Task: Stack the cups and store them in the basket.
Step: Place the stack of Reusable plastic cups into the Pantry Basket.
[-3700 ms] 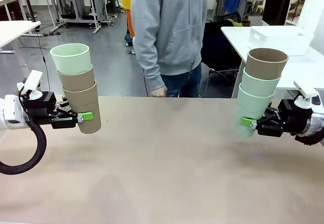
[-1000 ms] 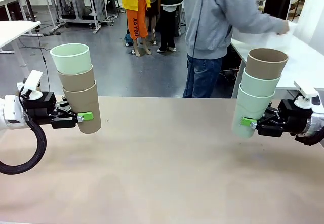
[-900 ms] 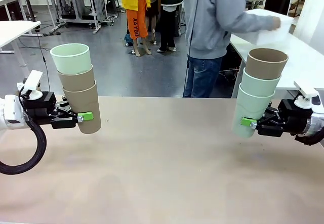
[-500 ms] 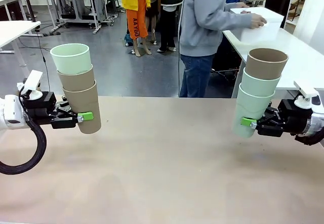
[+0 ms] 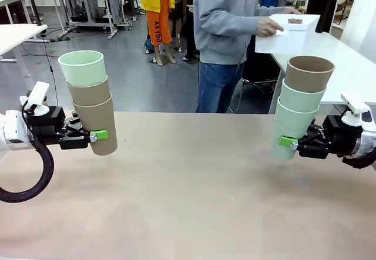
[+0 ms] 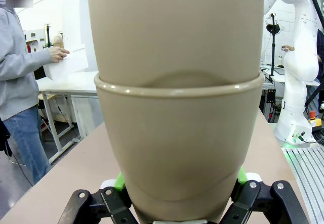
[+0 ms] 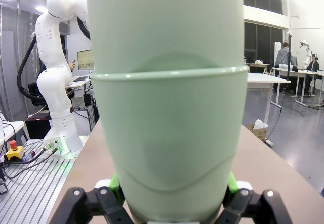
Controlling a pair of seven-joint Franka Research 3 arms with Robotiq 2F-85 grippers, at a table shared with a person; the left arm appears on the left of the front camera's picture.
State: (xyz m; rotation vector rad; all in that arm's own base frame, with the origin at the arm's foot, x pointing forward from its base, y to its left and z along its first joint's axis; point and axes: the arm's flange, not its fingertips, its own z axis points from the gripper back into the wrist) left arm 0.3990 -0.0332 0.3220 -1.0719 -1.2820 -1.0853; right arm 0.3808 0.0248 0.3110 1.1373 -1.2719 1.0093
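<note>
My left gripper [image 5: 94, 135] is shut on the bottom cup of a stack of three cups [image 5: 91, 101]: two tan-brown ones with a mint green one on top, held upright above the table's left side. In the left wrist view the tan stack [image 6: 177, 102] stands between the green pads. My right gripper [image 5: 289, 142] is shut on the bottom cup of another stack [image 5: 299, 107]: two mint green cups with a tan-brown one on top, upright at the table's right. The right wrist view has this green stack [image 7: 167, 97] close up. A person [image 5: 226, 31] beyond the far edge holds the white basket [image 5: 288, 34] in the air.
The brown table [image 5: 188, 195] lies bare between the two stacks. A white side table [image 5: 352, 72] stands at the back right, behind the right stack. More tables and people stand farther off in the room.
Both arms and their stacks have stayed still. The person picked the white basket up from the side table and is still turned toward that table.
</note>
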